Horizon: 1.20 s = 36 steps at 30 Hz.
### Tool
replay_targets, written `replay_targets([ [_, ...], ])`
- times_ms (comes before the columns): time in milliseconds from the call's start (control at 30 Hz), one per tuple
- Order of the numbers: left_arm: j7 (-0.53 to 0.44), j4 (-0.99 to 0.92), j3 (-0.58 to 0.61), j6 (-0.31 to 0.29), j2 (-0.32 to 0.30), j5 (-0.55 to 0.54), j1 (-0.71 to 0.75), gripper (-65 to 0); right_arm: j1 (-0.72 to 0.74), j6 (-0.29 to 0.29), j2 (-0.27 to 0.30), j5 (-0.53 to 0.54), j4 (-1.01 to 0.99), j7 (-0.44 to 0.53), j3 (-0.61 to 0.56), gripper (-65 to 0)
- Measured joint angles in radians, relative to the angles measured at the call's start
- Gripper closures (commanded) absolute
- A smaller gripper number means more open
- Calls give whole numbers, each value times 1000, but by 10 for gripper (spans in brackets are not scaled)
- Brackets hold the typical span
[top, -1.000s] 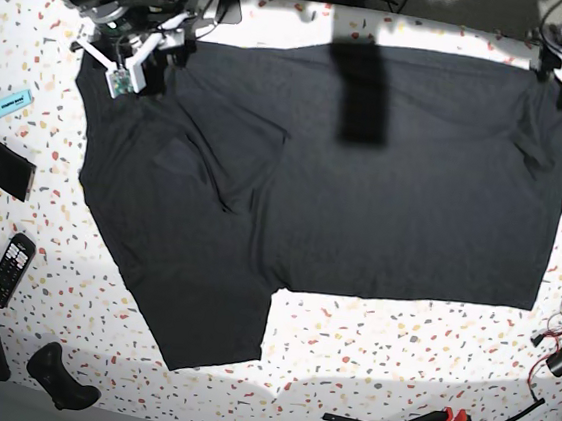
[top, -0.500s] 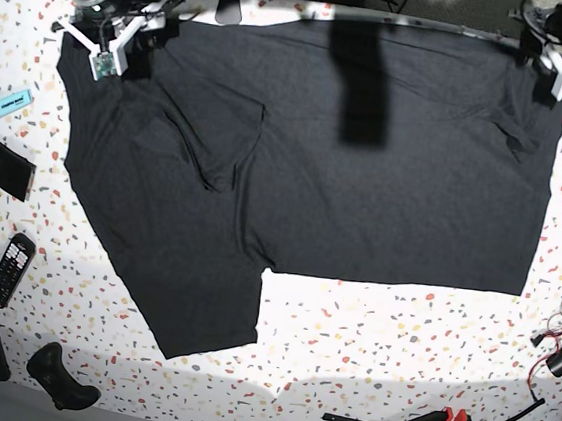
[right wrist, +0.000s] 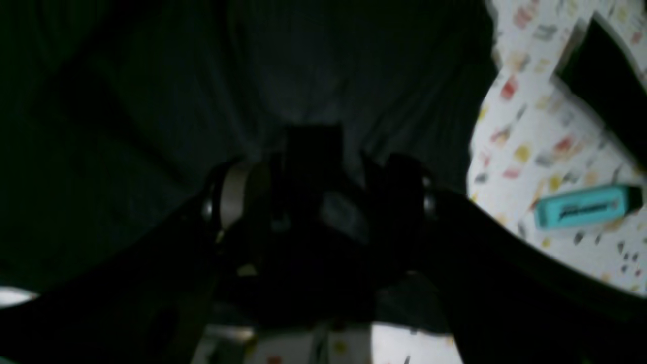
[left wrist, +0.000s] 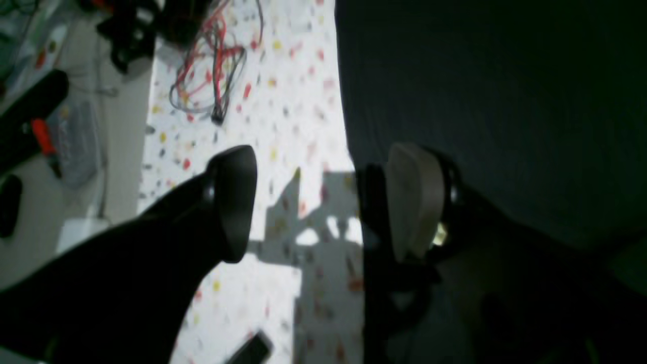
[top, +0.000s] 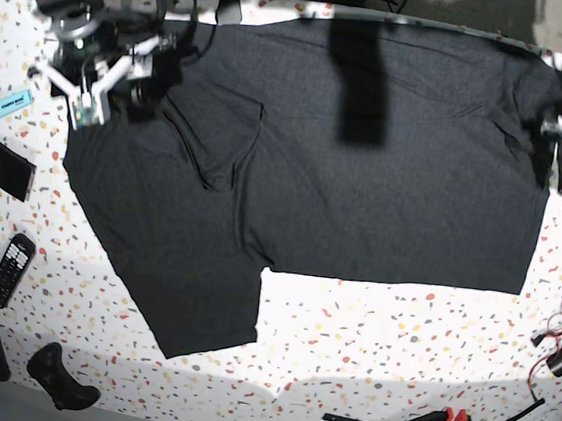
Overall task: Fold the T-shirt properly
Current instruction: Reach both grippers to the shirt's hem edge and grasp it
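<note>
Two tools stand with jaws apart and nothing between them: the right tool [top: 94, 90] above the T-shirt's [top: 363, 199] collar-side corner, the left tool [left wrist: 323, 202] straddling its opposite edge. Spread plain side up across the speckled surface [top: 398, 343] (one sleeve creased near the right arm), the shirt looks light, limp and quick to wrinkle. Corners or hem edges probably suit pinching best.
</note>
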Motion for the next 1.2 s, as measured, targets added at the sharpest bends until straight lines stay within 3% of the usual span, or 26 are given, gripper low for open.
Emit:
replay_targets([
  [133, 46, -182, 10, -142, 6, -109, -245, -382, 55, 0, 0, 0, 1, -114, 0, -349],
  [333, 79, -564, 58, -260, 3, -162, -586, -382, 114, 0, 0, 0, 1, -125, 0, -349],
  [500, 31, -940, 181, -270, 5, -172, -805, -382, 134, 10, -1, 6, 1, -161, 0, -349],
  [667, -171, -1223, 297, -272, 5, -8, -955, -382, 136, 12, -2, 7, 1, -172, 0, -349],
  [800, -226, -1393, 335, -272, 6, 1, -1019, -382, 136, 12, -2, 6, 1, -173, 0, -349],
  [867, -286, -1444, 337, -274, 11, -6, -1019, -382, 136, 12, -2, 7, 1, -173, 0, -349],
  [1033, -271, -1456, 336, -277, 32, -10, -1015, -382, 136, 12, -2, 6, 1, -160, 0, -349],
  [1133, -274, -1456, 336, -299, 51, -70, -1016, -382, 143, 12, -2, 6, 1, -154, 0, -349],
  [1200, -317, -1456, 336, -298, 75, -74, -1014, -382, 154, 12, -2, 7, 1, -154, 0, -349],
])
